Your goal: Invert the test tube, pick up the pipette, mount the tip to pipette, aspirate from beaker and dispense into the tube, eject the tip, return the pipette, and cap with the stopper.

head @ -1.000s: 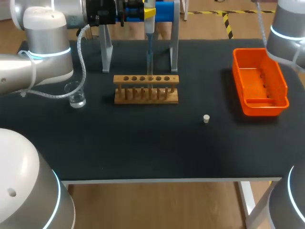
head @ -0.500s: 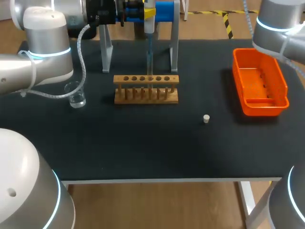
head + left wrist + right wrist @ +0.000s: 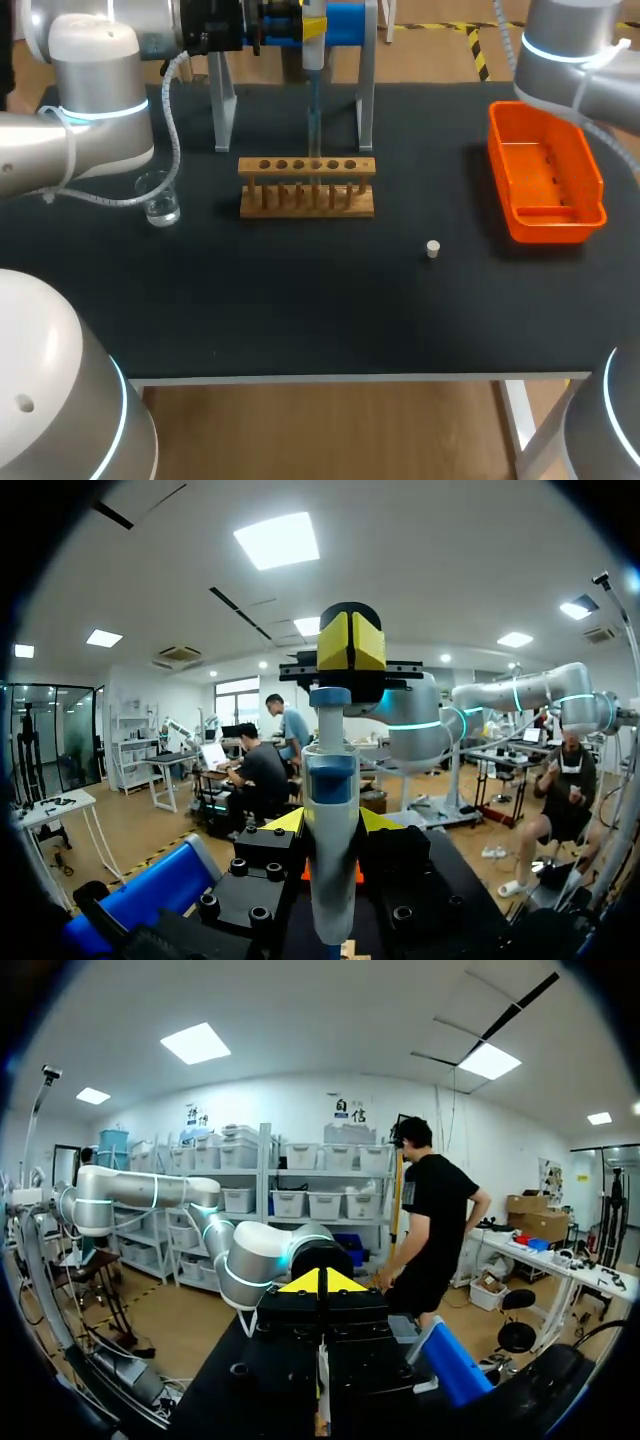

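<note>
Above the wooden rack (image 3: 307, 187), the left pincer (image 3: 332, 825) is clamping the pipette (image 3: 312, 30) from both sides, its yellow fingertips (image 3: 285, 822) pressing on the barrel. The clear tip (image 3: 314, 115) is hanging straight down toward a middle hole. The test tube is too hard to pick out among the rack's pegs to place.

Judging by this, the dispensing step is under way. Doing it well is calling for a plumb pipette with the tip centred over the tube's mouth, not scraping glass or wood. It is also asking for a slow plunger press so that no drop is splashing out. Any lift should be going straight up before travelling sideways, since the legs of the stand (image 3: 222, 110) are flanking the pipette.

The black surface (image 3: 300, 300) is carrying the beaker (image 3: 158, 200) near the left arm, beside the rack. The stopper (image 3: 432, 249) is lying alone, apart from the rack, and the orange bin (image 3: 590, 180) is sitting at the right edge. The right arm (image 3: 560, 50) is hanging over the far right corner by the bin. The right pincer (image 3: 320, 1282) is showing its tips together with nothing between them, leaving open room around the stopper.
</note>
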`<state>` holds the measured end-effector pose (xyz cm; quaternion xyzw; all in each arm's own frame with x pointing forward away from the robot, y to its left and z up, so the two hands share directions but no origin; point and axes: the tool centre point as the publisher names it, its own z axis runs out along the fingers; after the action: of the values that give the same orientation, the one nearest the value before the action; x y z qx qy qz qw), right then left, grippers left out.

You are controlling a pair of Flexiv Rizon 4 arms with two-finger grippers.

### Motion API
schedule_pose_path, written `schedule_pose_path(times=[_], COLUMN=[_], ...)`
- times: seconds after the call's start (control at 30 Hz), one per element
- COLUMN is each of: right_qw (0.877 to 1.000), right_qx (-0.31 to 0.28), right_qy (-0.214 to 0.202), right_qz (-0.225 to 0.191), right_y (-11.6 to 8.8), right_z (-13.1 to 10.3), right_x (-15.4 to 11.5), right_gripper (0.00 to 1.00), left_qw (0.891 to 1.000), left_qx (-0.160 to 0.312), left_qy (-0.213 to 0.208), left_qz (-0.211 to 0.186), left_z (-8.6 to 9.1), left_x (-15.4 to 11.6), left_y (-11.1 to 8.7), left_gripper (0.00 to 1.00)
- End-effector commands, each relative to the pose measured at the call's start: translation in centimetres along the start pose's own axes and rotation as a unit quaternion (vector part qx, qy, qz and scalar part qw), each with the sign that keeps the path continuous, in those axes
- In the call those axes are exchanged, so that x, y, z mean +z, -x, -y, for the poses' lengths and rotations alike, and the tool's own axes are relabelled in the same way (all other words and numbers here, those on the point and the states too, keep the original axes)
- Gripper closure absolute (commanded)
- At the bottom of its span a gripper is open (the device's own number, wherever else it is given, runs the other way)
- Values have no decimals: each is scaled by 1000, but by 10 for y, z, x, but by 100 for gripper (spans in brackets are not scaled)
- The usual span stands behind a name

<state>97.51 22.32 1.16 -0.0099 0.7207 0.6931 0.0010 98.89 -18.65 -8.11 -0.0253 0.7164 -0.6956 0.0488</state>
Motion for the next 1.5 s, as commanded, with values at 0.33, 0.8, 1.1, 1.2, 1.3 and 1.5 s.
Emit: schedule_pose_path(times=[0.33,0.8,1.1,1.2,1.3,1.5], right_qw=[1000,1000,1000,1000,1000,1000], right_qx=[6,16,22,23,24,28], right_qy=[-3,-5,-9,-9,-10,-11], right_qz=[-3,-4,-3,-2,-2,0], right_y=[7,10,12,13,13,14], right_z=[7,15,20,21,23,28], right_x=[16,23,25,25,25,25], right_gripper=[100,100,100,100,100,100], left_qw=[1000,1000,1000,1000,1000,1000], left_qx=[0,0,0,0,0,0], left_qy=[1,1,1,1,1,1], left_qz=[0,0,0,0,0,0], left_z=[1,1,1,1,1,1], left_x=[0,0,0,0,0,0], left_y=[0,0,0,0,0,0], left_gripper=[100,100,100,100,100,100])
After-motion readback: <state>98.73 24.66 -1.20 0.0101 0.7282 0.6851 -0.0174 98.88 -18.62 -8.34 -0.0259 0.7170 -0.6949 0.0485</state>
